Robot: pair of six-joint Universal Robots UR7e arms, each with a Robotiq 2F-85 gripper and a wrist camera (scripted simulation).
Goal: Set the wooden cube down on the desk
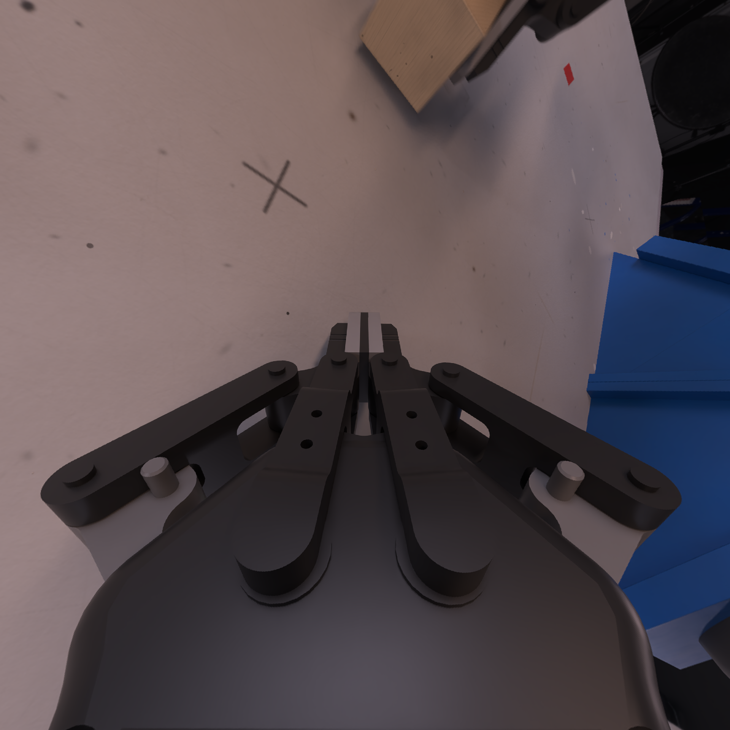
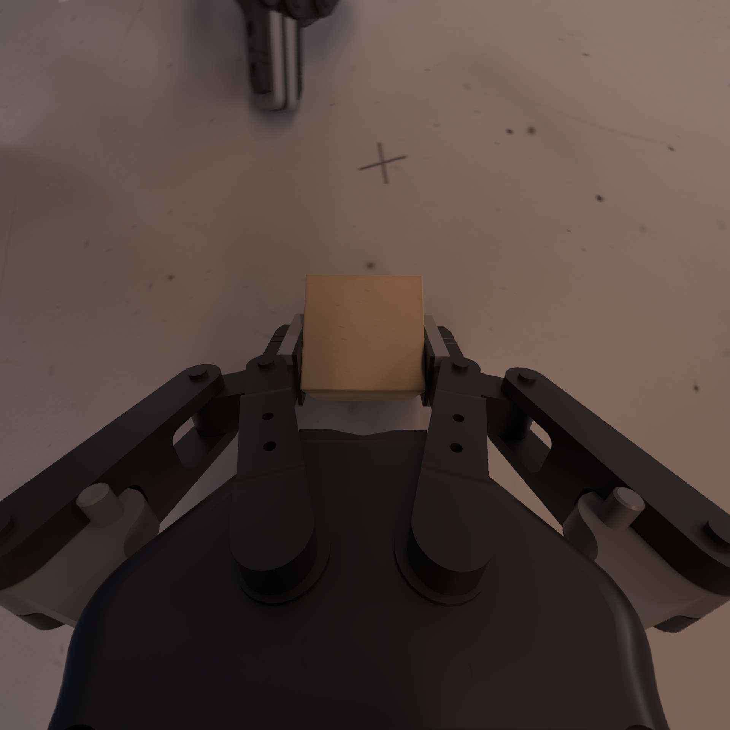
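Left wrist view: left pincer (image 1: 364,332) clenched on nothing, pads pressed together, hanging over the pale bench (image 1: 158,276). A pencilled cross mark (image 1: 275,185) lies ahead of it. Far corner of the view: wooden cube (image 1: 418,47) held by the other arm's pincer, a soft shadow under its lowest corner (whether it touches the bench I cannot tell from here). A blue box (image 1: 663,414) sits at the bench's edge, a small red marker (image 1: 568,74) beyond.

Right wrist view: right pincer (image 2: 361,347) grasping the wooden cube (image 2: 361,335), one pad flat on each side face, cube seated near the fingertips. Bench (image 2: 553,276) below, cross mark (image 2: 382,162) ahead, left pincer (image 2: 276,71) farther off.

Risks, as judged:
- Releasing while the cube is above the bench: it drops, bounces or rolls off its face.
- Descending too far: cube jams against the bench and twists in the pads.
- Cube looks tilted in the left view; an edge-first landing could tip it.
- Left pincer is well apart, so collision seems unlikely.
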